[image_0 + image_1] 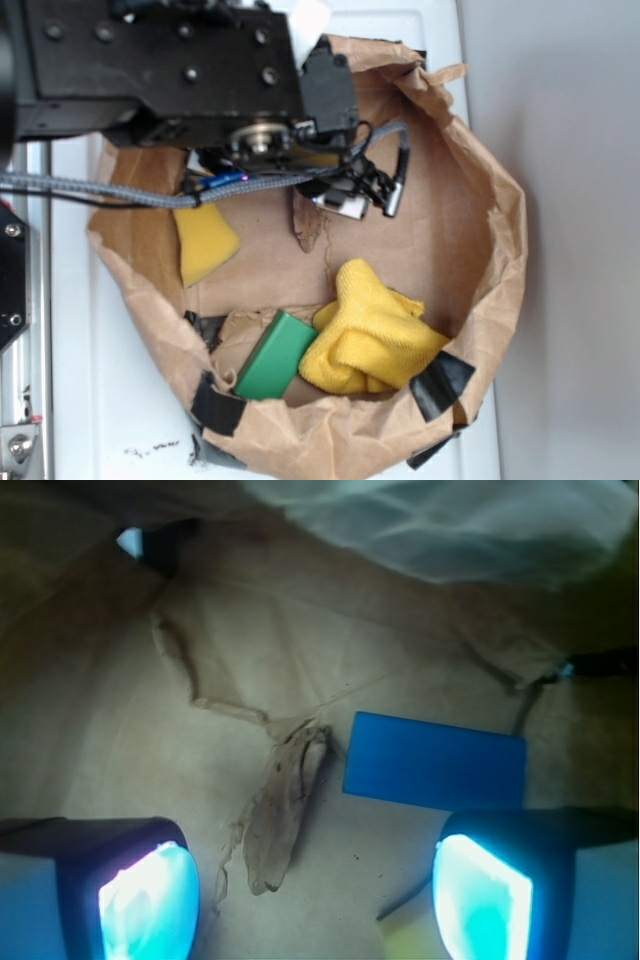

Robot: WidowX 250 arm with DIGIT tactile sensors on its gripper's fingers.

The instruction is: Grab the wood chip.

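Note:
The wood chip (285, 805) is a narrow brown bark-like sliver lying on the brown paper floor, tapered end pointing toward the camera. It also shows just below the arm's head in the exterior view as the wood chip (305, 225). My gripper (315, 900) is open above it, and nothing is held. The left finger (150, 900) and right finger (485, 900) glow cyan on either side, with the chip's near tip between them, closer to the left one. A blue block (435, 760) lies just right of the chip.
Everything sits in a crumpled brown paper nest (500, 250) patched with black tape (440, 385). Inside lie a yellow sponge (205, 245), a yellow cloth (375, 335) and a green block (275, 355). The black arm (160, 60) and its cables cover the upper left.

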